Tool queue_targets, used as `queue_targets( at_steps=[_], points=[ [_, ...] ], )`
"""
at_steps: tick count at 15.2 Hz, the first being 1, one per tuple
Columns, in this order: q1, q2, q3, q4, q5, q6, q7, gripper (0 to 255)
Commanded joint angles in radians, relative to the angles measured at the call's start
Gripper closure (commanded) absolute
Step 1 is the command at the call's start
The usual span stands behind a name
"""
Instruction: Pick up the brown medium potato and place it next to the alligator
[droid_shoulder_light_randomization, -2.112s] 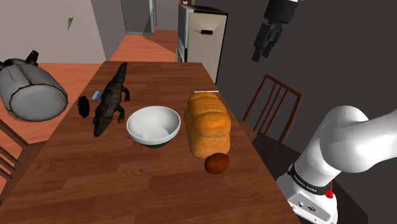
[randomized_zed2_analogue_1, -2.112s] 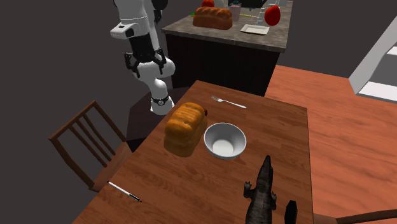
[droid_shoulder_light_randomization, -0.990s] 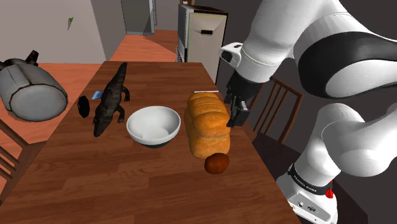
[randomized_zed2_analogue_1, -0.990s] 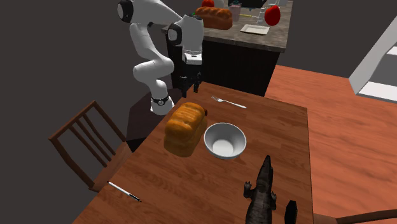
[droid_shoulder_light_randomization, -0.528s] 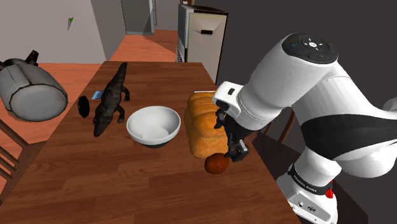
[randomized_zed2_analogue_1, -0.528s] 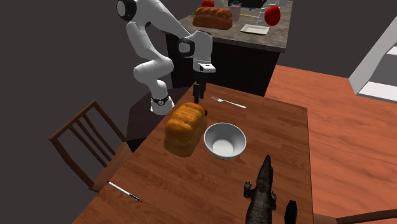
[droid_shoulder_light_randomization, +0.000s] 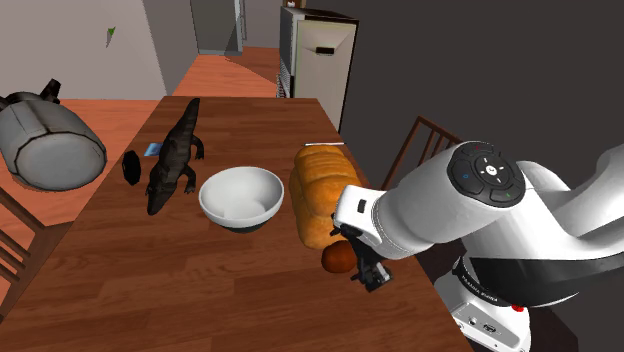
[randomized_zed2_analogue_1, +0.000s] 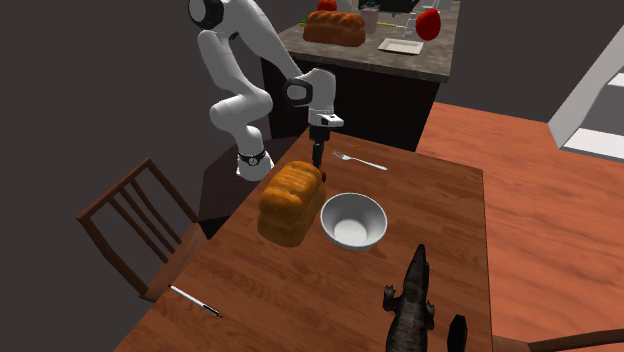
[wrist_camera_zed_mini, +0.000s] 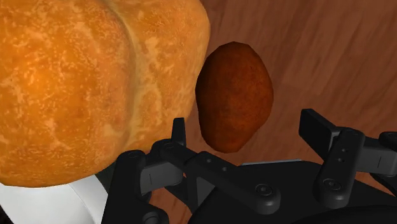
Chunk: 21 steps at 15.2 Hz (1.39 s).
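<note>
Shoulder view: your black gripper (droid_shoulder_light_randomization: 368, 270) hangs just beside the brown potato (droid_shoulder_light_randomization: 338, 258), which lies by the bread loaf (droid_shoulder_light_randomization: 322, 195), well apart from the alligator (droid_shoulder_light_randomization: 175, 155). Second exterior view: the gripper points down behind that loaf. Wrist view: its fingers (wrist_camera_zed_mini: 315, 127) stand apart around the potato, not touching, so you have grasping, carrying and placing left.

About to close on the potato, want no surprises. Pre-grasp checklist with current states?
1. Gripper open: ok, fingers stand apart.
2. Potato between the fingers: ok, but nearer the loaf-side finger.
3. Room for that finger beside the bread loaf: cannot tell; the loaf sits tight against the potato.
4. Fingers low enough around the potato: cannot tell.
5. Bare table beside the alligator for the drop: ok.
</note>
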Motion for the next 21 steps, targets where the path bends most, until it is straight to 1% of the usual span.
queue_targets(
  at_steps=[1, 4, 11, 12, 21],
  points=[
    [-0.023, 0.028, 0.012, -0.008, -0.016, 0.040, 0.010, 0],
    [-0.059, 0.067, 0.031, -0.017, -0.042, 0.092, 0.027, 0],
    [-0.059, 0.067, 0.031, -0.017, -0.042, 0.092, 0.026, 0],
    [-0.059, 0.067, 0.031, -0.017, -0.042, 0.092, 0.026, 255],
    [-0.059, 0.067, 0.031, -0.017, -0.042, 0.092, 0.027, 255]
  ],
)
